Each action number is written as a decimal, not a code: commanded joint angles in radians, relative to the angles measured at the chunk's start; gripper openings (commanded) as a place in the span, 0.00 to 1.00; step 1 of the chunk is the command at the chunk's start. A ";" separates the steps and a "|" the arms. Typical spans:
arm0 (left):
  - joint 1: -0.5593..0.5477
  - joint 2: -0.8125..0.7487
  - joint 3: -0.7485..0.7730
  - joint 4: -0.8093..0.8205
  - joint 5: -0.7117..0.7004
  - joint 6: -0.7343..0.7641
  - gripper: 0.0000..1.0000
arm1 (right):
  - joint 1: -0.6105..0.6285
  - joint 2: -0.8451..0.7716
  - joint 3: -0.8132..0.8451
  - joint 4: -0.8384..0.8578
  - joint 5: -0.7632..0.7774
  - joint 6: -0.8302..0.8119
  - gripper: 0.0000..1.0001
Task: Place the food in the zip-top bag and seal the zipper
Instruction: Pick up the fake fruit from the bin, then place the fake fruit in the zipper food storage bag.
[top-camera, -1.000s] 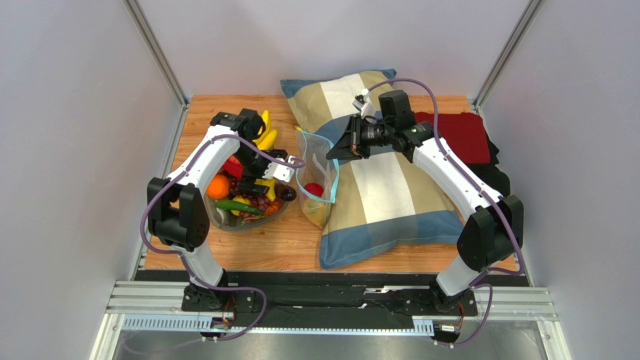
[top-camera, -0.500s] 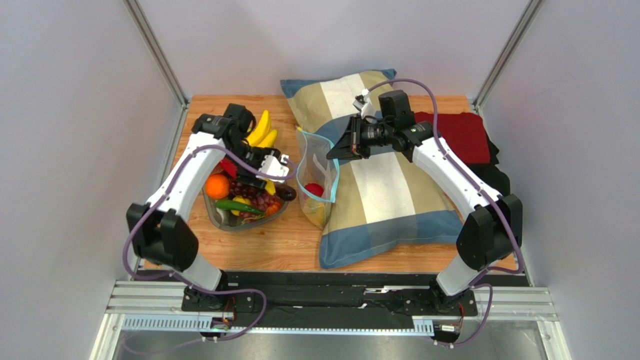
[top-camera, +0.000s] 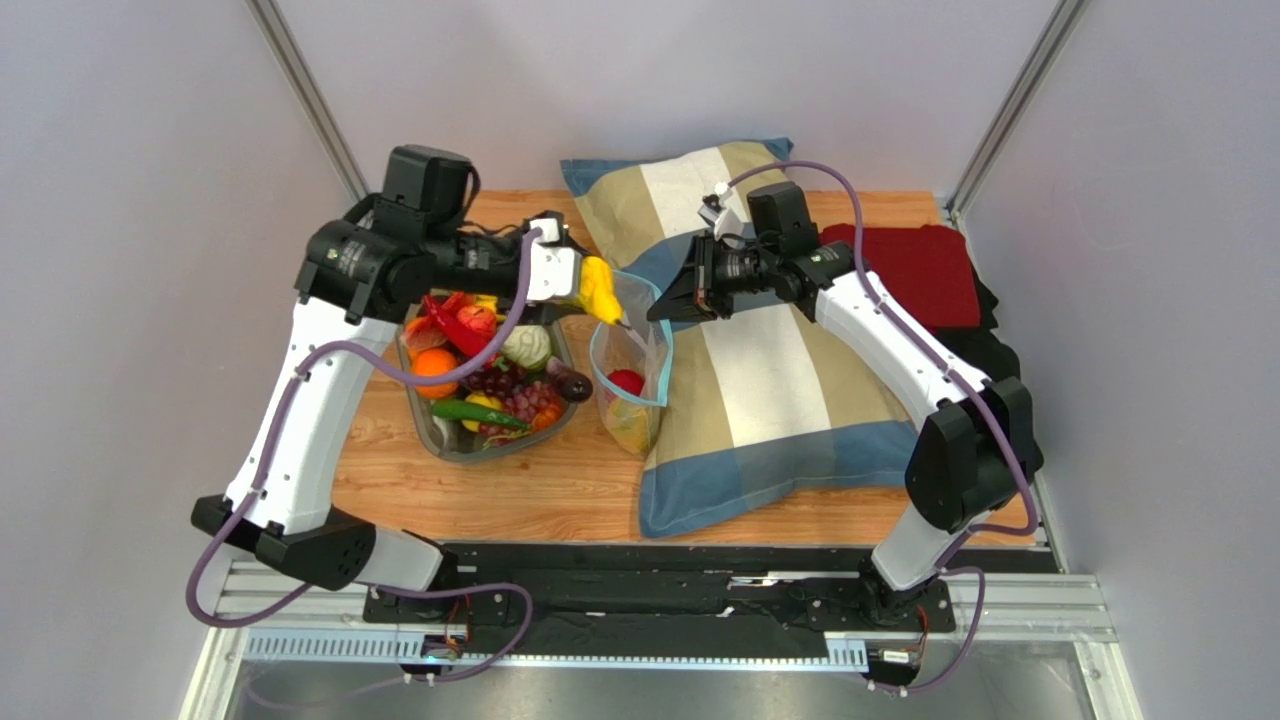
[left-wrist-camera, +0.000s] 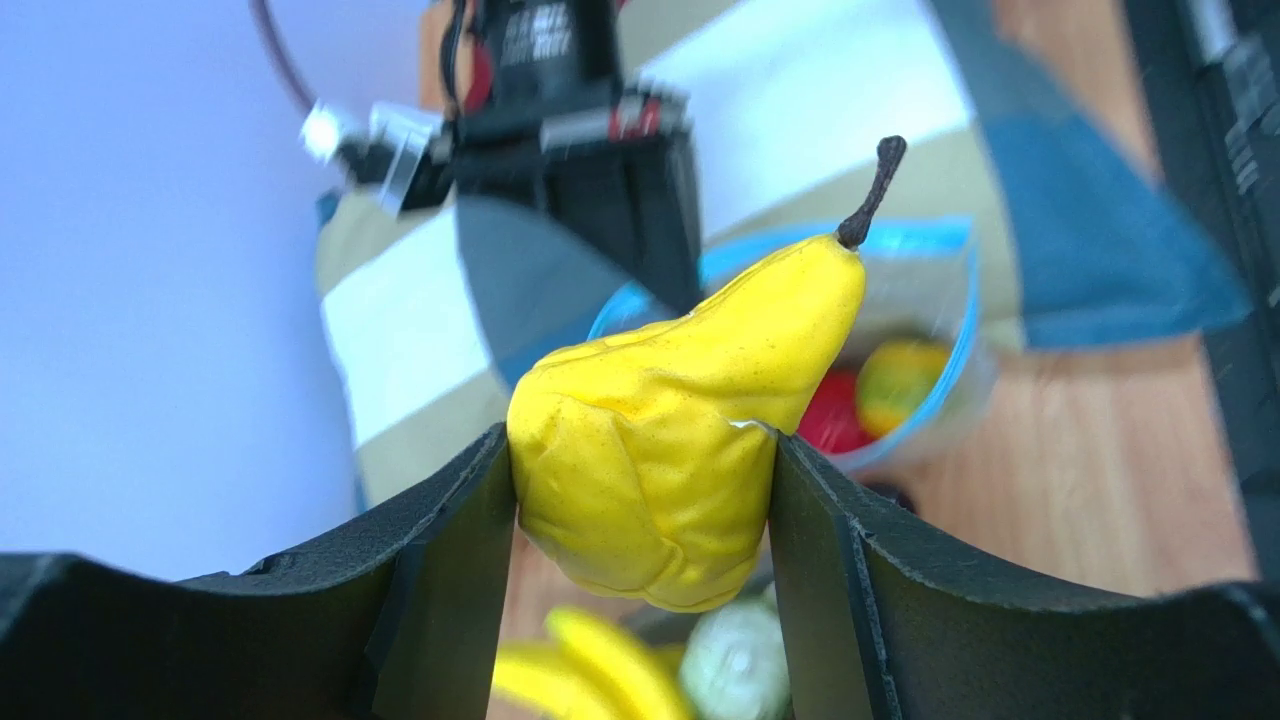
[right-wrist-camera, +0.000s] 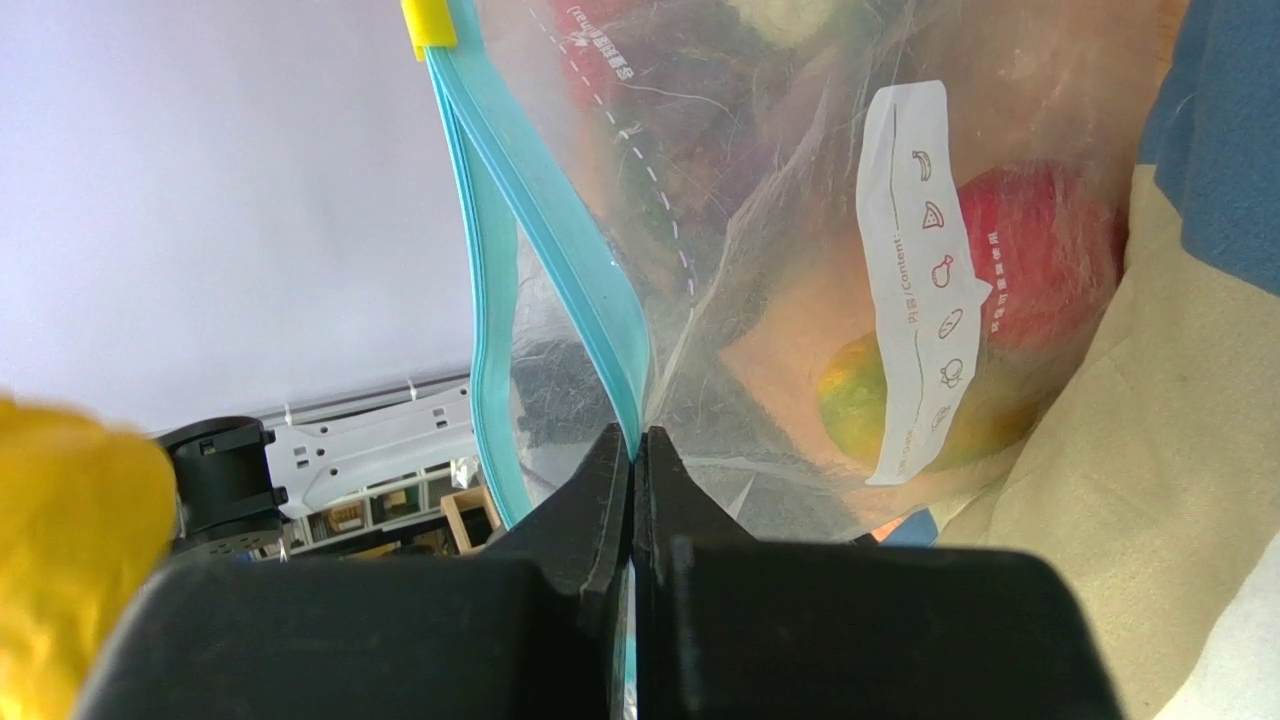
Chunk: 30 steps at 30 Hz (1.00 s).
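My left gripper (top-camera: 583, 284) is shut on a yellow pear (top-camera: 600, 290) and holds it in the air just above the left rim of the zip-top bag (top-camera: 631, 393). In the left wrist view the pear (left-wrist-camera: 676, 435) fills the gap between my pads, stem pointing at the open bag mouth (left-wrist-camera: 932, 248). My right gripper (top-camera: 670, 302) is shut on the bag's far edge at the light-blue zipper (right-wrist-camera: 489, 300) and holds the mouth open. A red piece (right-wrist-camera: 1037, 255) and a yellow-green piece (right-wrist-camera: 857, 398) lie inside, behind the white label (right-wrist-camera: 909, 300).
A greyish clear dish (top-camera: 451, 446) left of the bag holds grapes (top-camera: 511, 398), an orange (top-camera: 436, 365), a green piece (top-camera: 478, 416) and red pieces (top-camera: 451, 318). A striped pillow (top-camera: 781, 375) lies under and right of the bag. A red cloth (top-camera: 924, 270) lies at the back right.
My left arm rose out of the dish with the yellow pear and swung up and right to the bag's mouth. My right gripper kept its hold on the bag edge.
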 joint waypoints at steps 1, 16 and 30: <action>-0.104 0.027 -0.109 0.203 0.082 -0.335 0.37 | 0.005 0.001 0.050 0.032 -0.014 0.009 0.00; -0.137 0.132 -0.307 0.297 -0.184 -0.363 0.36 | 0.004 -0.021 0.030 0.018 -0.014 -0.014 0.00; -0.212 0.110 -0.237 0.175 -0.356 -0.380 0.97 | 0.004 -0.006 0.027 0.029 -0.023 -0.005 0.00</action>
